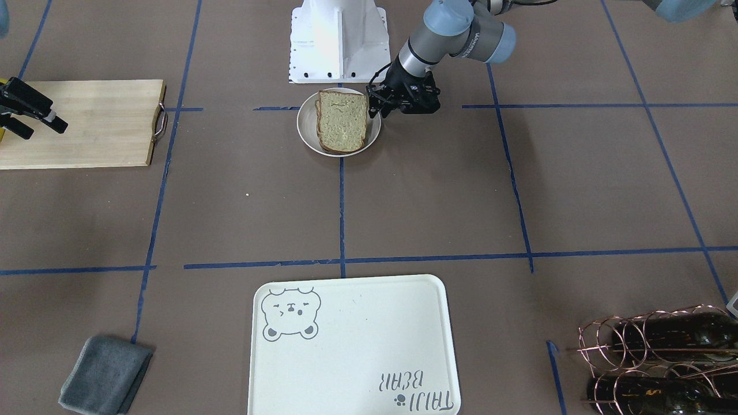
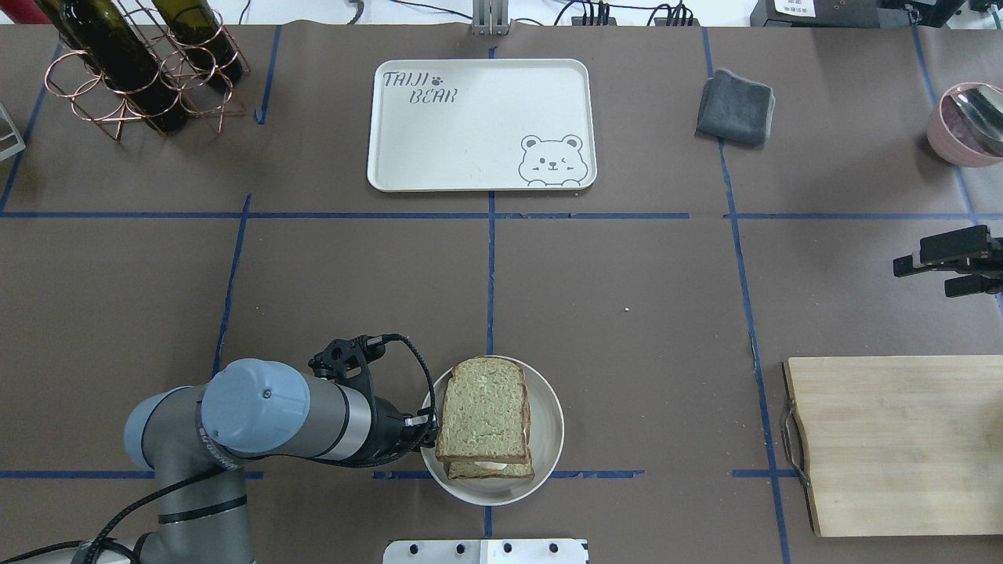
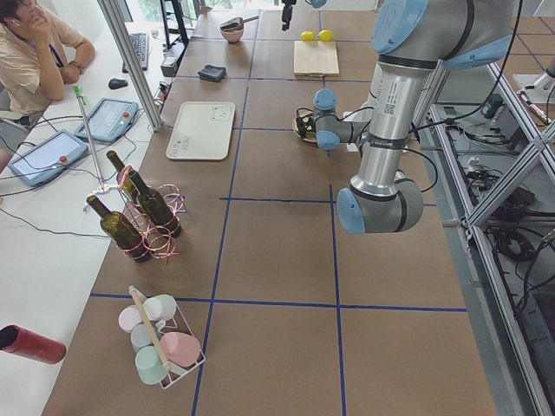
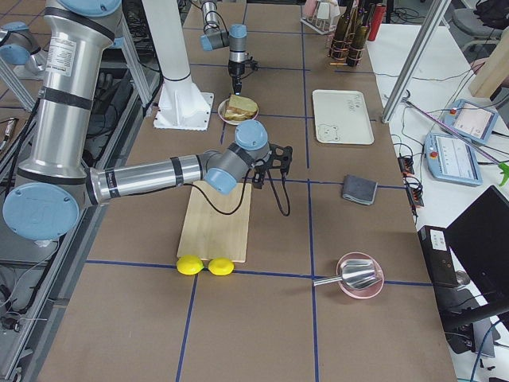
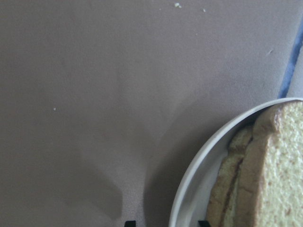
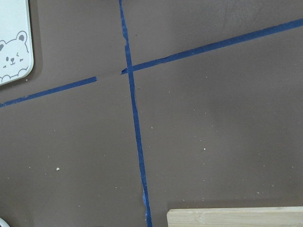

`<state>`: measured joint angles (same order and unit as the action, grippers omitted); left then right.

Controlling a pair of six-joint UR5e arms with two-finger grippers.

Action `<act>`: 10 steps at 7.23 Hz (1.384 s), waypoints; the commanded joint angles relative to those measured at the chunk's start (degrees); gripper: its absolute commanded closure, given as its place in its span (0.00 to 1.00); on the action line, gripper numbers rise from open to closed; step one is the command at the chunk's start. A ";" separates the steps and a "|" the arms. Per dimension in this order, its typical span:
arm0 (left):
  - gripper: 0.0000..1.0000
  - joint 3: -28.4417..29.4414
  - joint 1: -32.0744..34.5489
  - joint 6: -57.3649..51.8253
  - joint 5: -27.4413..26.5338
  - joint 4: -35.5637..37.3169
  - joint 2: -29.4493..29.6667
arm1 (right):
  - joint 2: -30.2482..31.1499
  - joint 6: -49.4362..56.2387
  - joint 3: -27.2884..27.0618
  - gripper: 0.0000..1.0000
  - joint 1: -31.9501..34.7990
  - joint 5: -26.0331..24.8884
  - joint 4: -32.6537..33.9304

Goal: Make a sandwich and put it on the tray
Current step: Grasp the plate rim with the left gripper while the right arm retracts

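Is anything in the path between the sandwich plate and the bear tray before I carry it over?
Nothing visible. Between the plate and the tray lies only bare table with blue tape lines; the grey cloth and cutting board sit off to one side.

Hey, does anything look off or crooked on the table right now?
Only the sandwich on the white plate: its top slice sits offset away from the robot, so the lower slice and a sliver of white egg poke out at the near edge.
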<state>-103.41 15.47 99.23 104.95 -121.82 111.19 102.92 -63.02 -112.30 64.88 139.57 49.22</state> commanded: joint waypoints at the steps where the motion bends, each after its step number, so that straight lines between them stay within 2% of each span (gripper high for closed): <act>1: 0.84 0.84 0.00 0.00 0.00 -0.08 0.25 | 0.09 0.00 -0.02 0.00 0.07 0.00 0.00; 5: 0.79 1.11 -0.26 0.00 0.00 -0.08 0.34 | 0.97 0.00 -0.11 0.00 -0.02 0.00 -0.35; 6: 0.81 1.11 -0.26 0.00 -0.09 -0.08 0.34 | 0.97 0.00 -0.11 0.00 -0.02 0.00 -0.35; 7: 1.00 1.02 -0.26 0.00 -0.01 -0.08 0.34 | 0.97 0.00 -0.11 0.00 -0.02 0.00 -0.35; 10: 1.00 -3.27 1.57 2.44 0.00 -0.08 0.78 | 0.97 0.00 -0.11 0.00 -0.02 0.00 -0.35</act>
<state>-104.54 15.92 99.87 104.94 -121.91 111.92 103.88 -63.02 -112.41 64.86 139.57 48.87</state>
